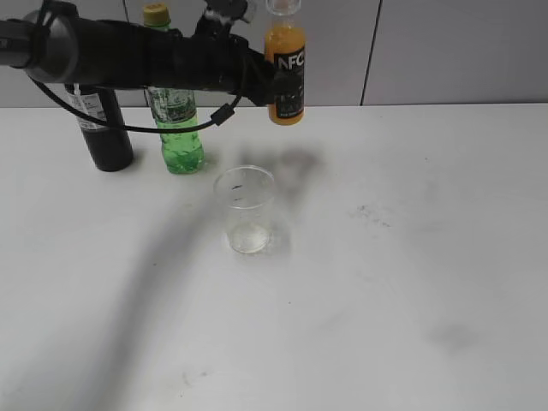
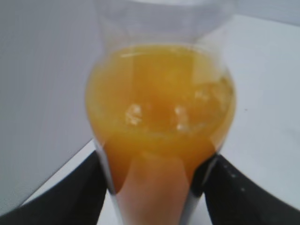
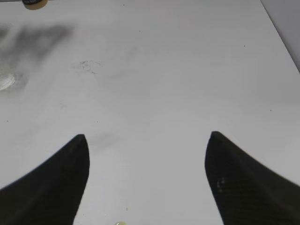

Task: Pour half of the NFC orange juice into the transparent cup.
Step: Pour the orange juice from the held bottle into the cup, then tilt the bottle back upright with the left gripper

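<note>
The NFC orange juice (image 1: 286, 68) hangs upright in the air above the table, held by my left gripper (image 1: 276, 86), which is shut on its labelled body. It fills the left wrist view (image 2: 159, 108), orange liquid between the black fingers (image 2: 157, 173). The transparent cup (image 1: 245, 210) stands upright and looks empty on the white table, below and a little left of the bottle. Its base shows faintly in the right wrist view (image 3: 8, 80). My right gripper (image 3: 146, 140) is open and empty over bare table; it does not show in the exterior view.
A green bottle with a yellow cap (image 1: 175, 111) and a dark bottle (image 1: 103, 128) stand at the back left, behind my left arm (image 1: 128, 56). The white table (image 1: 385, 257) has faint smudges. A grey wall runs behind.
</note>
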### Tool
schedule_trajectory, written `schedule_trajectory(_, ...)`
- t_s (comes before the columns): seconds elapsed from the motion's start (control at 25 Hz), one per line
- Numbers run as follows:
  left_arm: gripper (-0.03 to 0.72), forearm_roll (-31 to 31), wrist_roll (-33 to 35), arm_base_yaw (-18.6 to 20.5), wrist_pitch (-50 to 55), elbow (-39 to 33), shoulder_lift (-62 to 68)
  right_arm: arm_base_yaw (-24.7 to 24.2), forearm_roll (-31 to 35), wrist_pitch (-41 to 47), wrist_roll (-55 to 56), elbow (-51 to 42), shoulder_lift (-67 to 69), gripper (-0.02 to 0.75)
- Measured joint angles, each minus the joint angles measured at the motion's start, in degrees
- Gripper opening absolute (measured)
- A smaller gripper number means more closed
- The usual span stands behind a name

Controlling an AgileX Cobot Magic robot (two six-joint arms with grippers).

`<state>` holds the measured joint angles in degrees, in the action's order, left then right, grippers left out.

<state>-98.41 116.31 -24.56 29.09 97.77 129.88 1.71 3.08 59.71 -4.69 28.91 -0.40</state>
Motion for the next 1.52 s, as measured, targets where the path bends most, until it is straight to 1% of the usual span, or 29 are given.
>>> schedule_trajectory(0.08,0.473,0.50,-2.55,0.00,1.21,0.00,-1.67,0.00,0.00,0.00,0.00,0.00,0.00,0.589)
schedule_trajectory(0.12,0.473,1.80,-4.22,0.05,1.95,0.00,-2.37,0.00,0.00,0.00,0.00,0.00,0.00,0.589)
schedule_trajectory(0.28,0.473,9.70,-11.52,0.05,3.22,-0.46,-4.90,0.00,0.00,0.00,0.00,0.00,0.00,0.589)
schedule_trajectory(0.4,0.473,11.34,-13.38,0.05,2.45,-4.62,-8.60,0.00,0.00,0.00,0.00,0.00,0.00,0.589)
schedule_trajectory(0.56,0.473,10.60,-11.62,0.17,0.77,-15.41,-14.95,0.00,0.00,0.00,0.00,0.00,0.00,0.589)
schedule_trajectory(0.68,0.473,6.54,-8.08,0.80,0.66,-22.66,-19.70,0.00,0.00,0.00,0.00,0.00,0.00,0.589)
schedule_trajectory(0.76,0.473,3.86,-5.49,1.82,0.66,-24.84,-22.74,0.00,0.00,0.00,0.00,0.00,0.00,0.589)
schedule_trajectory(0.88,0.473,2.14,-4.27,3.65,0.03,-25.47,-26.63,0.00,0.00,0.00,0.00,0.00,0.00,0.589)
schedule_trajectory(1.0,0.473,3.05,-4.02,5.13,-1.58,-27.43,-30.86,0.00,0.00,0.00,0.00,0.00,0.00,0.589)
schedule_trajectory(1.32,0.473,5.47,-4.06,5.55,-10.50,-42.58,-42.51,0.00,0.00,0.00,0.00,0.00,0.00,0.589)
schedule_trajectory(1.52,0.473,5.60,-4.52,5.55,-15.47,-48.20,-46.99,0.00,0.05,0.00,0.00,0.00,0.00,0.589)
